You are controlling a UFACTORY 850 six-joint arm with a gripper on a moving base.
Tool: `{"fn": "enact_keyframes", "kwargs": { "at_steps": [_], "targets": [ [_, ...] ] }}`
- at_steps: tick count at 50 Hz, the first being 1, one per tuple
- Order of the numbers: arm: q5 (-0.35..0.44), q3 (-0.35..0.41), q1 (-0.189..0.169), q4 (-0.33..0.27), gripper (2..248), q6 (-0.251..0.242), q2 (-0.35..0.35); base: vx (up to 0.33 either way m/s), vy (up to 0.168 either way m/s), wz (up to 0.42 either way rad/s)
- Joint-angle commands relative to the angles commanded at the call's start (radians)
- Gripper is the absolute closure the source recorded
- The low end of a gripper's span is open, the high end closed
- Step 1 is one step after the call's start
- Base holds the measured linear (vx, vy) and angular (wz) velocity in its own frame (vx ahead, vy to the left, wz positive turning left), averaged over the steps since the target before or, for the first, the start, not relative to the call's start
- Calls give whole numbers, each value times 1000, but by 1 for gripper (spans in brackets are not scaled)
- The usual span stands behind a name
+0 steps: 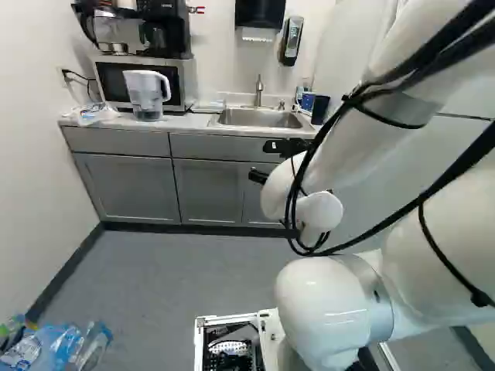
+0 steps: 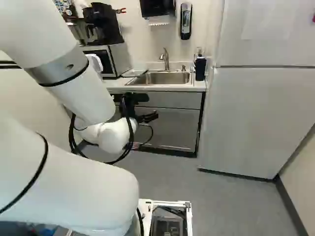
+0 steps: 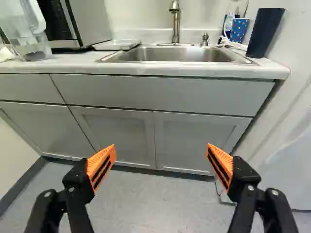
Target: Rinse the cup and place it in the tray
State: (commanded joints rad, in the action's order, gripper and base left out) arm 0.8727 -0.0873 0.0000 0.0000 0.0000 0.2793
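1. Right base view: the black gripper (image 2: 147,117) hangs in front of gray cabinets (image 3: 194,141), lower than the front edge of the counter (image 3: 73,63).
2. In the wrist view, its two fingers with orange pads (image 3: 102,165) stand wide apart.
3. Gray floor (image 3: 160,204) lies beneath and ahead of the fingers.
4. Ahead and higher, a metal sink (image 3: 175,54) is set into the counter toward its right end. A curved faucet (image 3: 176,24) rises at the sink's back edge.
5. A dark blue cup (image 3: 265,33) stands near the counter's right edge, beside the sink. Behind it, closer to the back right corner, is a blue spotted cup (image 3: 239,30). Which cup is meant for rinsing, I cannot tell.
6. A flat, pale tray (image 3: 116,44) lies just left of the sink.
7. Farther left, a clear pitcher with a white handle (image 1: 145,93) stands in front of a microwave (image 1: 184,81), which carries a black coffee maker (image 1: 166,31).
8. A tall white refrigerator (image 2: 261,103) stands right of the counter.
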Motion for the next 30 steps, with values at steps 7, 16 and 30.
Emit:
{"fn": "enact_keyframes", "kwargs": {
  "at_steps": [7,16,30],
  "targets": [
    [0,0,0,0,3,0,0,0,0,0],
    [0,0,0,0,3,0,0,0,0,0],
    [0,0,0,0,3,0,0,0,0,0]
  ]
}}
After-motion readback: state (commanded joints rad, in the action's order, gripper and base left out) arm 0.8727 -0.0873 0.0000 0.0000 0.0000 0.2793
